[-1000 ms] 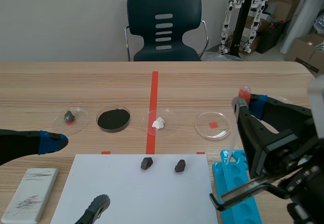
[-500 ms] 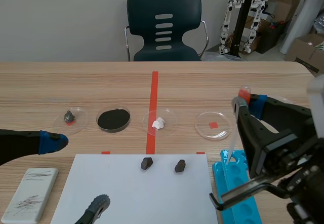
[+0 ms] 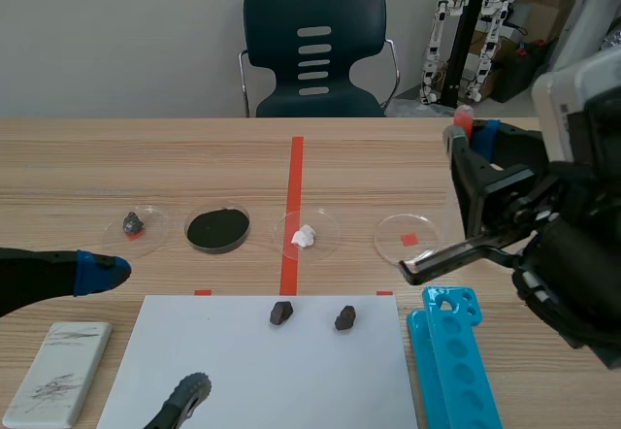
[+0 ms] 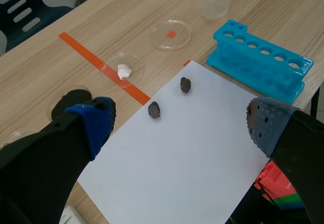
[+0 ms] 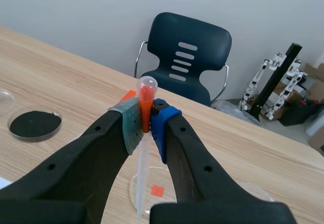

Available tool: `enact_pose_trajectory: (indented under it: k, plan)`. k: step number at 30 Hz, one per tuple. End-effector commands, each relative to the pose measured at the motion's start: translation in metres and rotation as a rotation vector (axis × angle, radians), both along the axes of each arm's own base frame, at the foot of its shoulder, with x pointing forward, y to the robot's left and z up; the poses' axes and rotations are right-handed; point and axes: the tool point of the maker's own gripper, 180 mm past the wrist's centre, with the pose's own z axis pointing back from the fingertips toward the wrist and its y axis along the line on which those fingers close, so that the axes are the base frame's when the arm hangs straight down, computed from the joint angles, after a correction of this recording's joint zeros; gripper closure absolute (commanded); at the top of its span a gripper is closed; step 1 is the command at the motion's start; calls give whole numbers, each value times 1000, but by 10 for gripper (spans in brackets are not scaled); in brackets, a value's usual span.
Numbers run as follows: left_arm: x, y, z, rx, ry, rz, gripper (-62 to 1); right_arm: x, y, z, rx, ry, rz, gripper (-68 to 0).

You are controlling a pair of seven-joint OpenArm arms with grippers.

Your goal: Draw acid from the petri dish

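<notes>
The right jaws, clenched on the orange neck of a pipette (image 5: pixel 142 173) just under its bulb, hold it upright with the clear tip hanging above the petri dish (image 3: pixel 393 230), the clear one with a red tape square showing through it. A second ago this arm sat high on the near side of that dish, with the pipette's tip down at the blue tube rack (image 3: pixel 451 351). It has since moved off level, so the pipette is free of the rack and well above the dish. The left jaws, released and holding nothing, have not moved and wait far to the left of the dish, well above the bench (image 3: pixel 146 157).

The rack lies just beside the dish on its near side. A white sheet (image 3: pixel 272 371) carrying two dark stones (image 3: pixel 281 313) lies near and left of the dish. In line with the dish, leftward, stand a dish with a white lump (image 3: pixel 305 236), a dish of black powder (image 3: pixel 217 228) and a dish with a grey stone (image 3: pixel 133 223).

The move suggests the pick-up is done and the draw has not begun. The tip probably has to come straight down into the dish before the bulb is worked. Whether the dish holds liquid cannot be told.
</notes>
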Motion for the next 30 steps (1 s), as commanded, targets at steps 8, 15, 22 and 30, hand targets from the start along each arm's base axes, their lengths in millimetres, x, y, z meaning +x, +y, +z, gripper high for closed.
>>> enact_pose_trajectory:
  k: [8,15,22,30]
  plan:
    - [1,0,5,-23,-11,7,-542,39,-15,-7,70,-82,1,-51]
    - [1,0,5,-23,-11,7,-542,63,-5,-28,87,-70,77,-51]
    - [1,0,5,-23,-10,7,-542,71,-1,-42,105,-81,103,-51]
    - [1,0,5,-23,-11,7,-542,71,-6,-55,118,-86,103,-51]
